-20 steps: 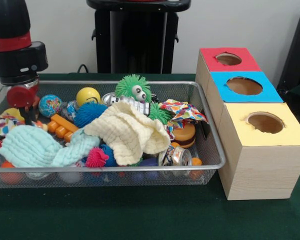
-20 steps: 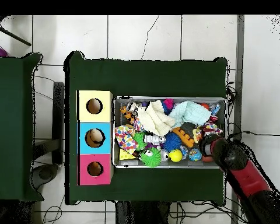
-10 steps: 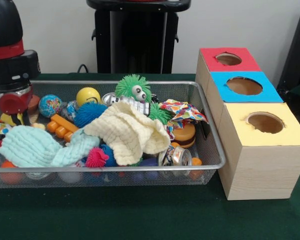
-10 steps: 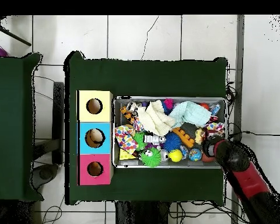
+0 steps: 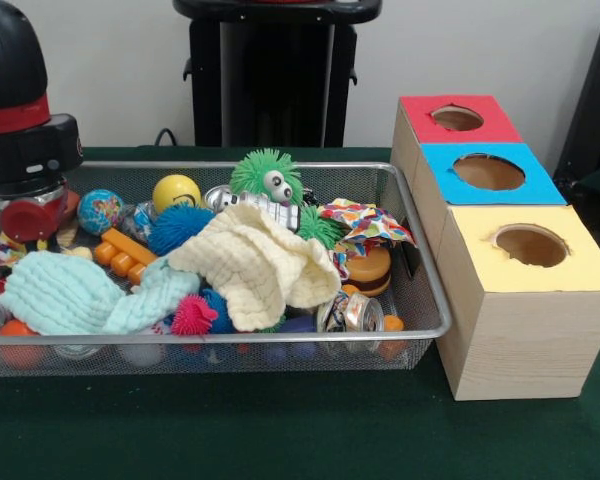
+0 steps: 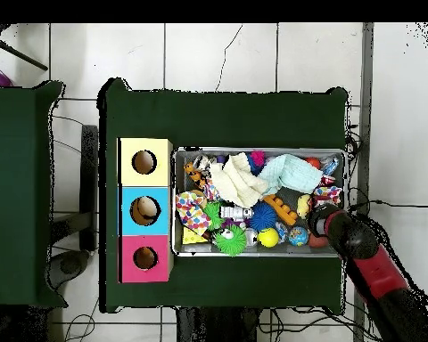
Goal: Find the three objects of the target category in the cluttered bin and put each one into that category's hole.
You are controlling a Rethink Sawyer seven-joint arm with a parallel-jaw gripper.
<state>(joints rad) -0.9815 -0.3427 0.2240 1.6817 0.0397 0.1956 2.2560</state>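
Observation:
The silver wire-mesh bin (image 5: 230,335) is full of mixed things: a cream cloth (image 5: 255,265), a mint cloth (image 5: 70,295), a green fuzzy toy (image 5: 265,175), a yellow ball (image 5: 175,190), a blue spiky ball (image 5: 175,228), a globe ball (image 5: 100,210), an orange block (image 5: 123,255), a patterned cloth (image 5: 365,222) and a can (image 5: 350,312). My gripper (image 5: 27,228) is low in the bin's left end, its tip hidden among the clutter. In the overhead view the gripper (image 6: 323,218) is at the right end of the bin (image 6: 258,150).
Three wooden boxes with round holes stand in a row to the right of the bin: red top (image 5: 455,120), blue top (image 5: 490,172), yellow top (image 5: 530,250). The blue box (image 6: 144,209) shows only bare wood in its hole. The black pedestal (image 5: 275,70) stands behind.
My arm has moved left in the front view and come down lower into the bin's left end. The things in the bin's middle and right have not moved.

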